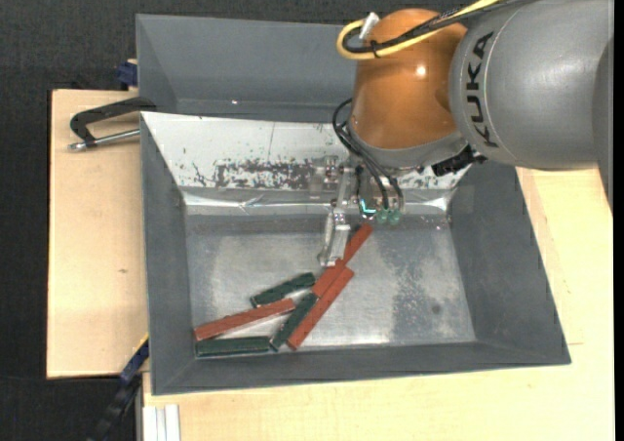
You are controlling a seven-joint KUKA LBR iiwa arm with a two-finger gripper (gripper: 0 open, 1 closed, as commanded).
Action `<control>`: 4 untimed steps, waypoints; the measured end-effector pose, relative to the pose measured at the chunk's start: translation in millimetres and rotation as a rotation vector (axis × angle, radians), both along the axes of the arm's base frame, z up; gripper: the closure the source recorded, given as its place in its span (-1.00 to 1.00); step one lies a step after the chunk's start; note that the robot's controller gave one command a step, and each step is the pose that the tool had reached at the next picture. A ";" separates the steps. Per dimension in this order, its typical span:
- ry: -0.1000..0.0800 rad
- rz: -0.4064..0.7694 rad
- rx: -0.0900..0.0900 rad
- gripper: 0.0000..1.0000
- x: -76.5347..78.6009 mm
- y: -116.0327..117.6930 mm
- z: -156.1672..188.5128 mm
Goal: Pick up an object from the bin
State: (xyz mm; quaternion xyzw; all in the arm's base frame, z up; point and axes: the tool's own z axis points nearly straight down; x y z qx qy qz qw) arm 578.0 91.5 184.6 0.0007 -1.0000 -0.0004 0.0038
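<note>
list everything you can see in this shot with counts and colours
bin: 1, grey metal, fills most of the view
red sticks: at least 2, red-brown; one slants from under the gripper down to the front heap, one lies flat at front left
green sticks: 3, dark green, front left, heaped among the red ones
gripper: 1, silver, middle back of the bin, at the slanting red stick's upper end
arm: 1, grey with an orange cover, from the right
</note>
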 end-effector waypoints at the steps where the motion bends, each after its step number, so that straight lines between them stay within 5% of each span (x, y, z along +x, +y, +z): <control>1: -0.009 -0.001 0.001 -1.00 1.7 -0.4 4.9; 3: -0.012 0.228 0.001 -1.00 -20.2 -13.1 -95.2; 4: -0.013 0.232 0.005 1.00 -55.2 36.4 -108.2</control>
